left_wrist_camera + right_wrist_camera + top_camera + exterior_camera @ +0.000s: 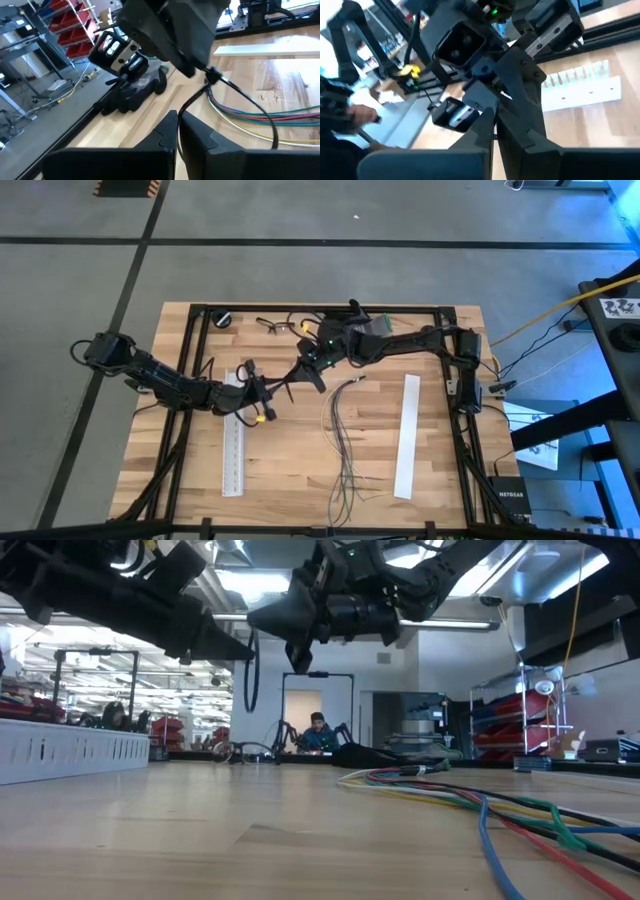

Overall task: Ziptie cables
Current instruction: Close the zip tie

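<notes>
Right tool, frame centre in the high view: fingers closed, and it looks to pinch a thin black ziptie, though we can't confirm. Left tool just left of it, closed on the ziptie loop. Cables lie loose on the worktop lower centre, splayed and untied, so we judge the task barely started.

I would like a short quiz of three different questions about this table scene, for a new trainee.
1. True or false: the cables lie between two white strips in the high view.
2. Which describes both grippers? A) fingers shut B) fingers wide open
3. Fill in: the black gloves lie on the ____ table.

Key: 1 true. 2 A: the left gripper and the right gripper hover close together beside the cables' joined end, fingers shut. 3 wooden.
</notes>
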`<state>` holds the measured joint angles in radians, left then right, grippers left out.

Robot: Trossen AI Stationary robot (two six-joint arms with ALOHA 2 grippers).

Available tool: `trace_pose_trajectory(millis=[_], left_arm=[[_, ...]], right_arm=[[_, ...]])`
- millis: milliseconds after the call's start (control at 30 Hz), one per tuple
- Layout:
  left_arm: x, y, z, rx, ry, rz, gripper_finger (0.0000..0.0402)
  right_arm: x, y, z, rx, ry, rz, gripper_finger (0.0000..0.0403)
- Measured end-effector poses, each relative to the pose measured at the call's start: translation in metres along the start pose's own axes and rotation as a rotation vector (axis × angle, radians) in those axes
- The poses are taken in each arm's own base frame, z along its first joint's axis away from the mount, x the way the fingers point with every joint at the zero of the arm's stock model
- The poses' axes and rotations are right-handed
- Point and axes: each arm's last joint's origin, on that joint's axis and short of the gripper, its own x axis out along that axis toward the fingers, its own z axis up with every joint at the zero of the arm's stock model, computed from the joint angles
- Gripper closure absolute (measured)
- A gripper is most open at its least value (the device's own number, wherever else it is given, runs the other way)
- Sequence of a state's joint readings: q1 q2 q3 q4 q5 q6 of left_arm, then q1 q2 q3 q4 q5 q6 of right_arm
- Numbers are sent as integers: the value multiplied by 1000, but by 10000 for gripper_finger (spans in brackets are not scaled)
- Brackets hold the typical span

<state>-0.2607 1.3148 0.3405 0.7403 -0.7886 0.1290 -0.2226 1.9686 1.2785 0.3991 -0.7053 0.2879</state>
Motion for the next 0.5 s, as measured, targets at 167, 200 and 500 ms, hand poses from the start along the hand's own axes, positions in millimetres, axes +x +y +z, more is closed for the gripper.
trace_pose_trajectory(millis=[167, 200, 500], left_arm=[[0, -1, -1, -92, 3, -40, 402], [0, -1, -1, -116, 6, -48, 402], [-4, -8, -11, -210, 94, -89, 402]], right_arm=[[5, 3, 0, -230, -28, -103, 402], [7, 5, 0, -291, -29, -132, 402], [9, 10, 8, -601, -70, -406, 403]])
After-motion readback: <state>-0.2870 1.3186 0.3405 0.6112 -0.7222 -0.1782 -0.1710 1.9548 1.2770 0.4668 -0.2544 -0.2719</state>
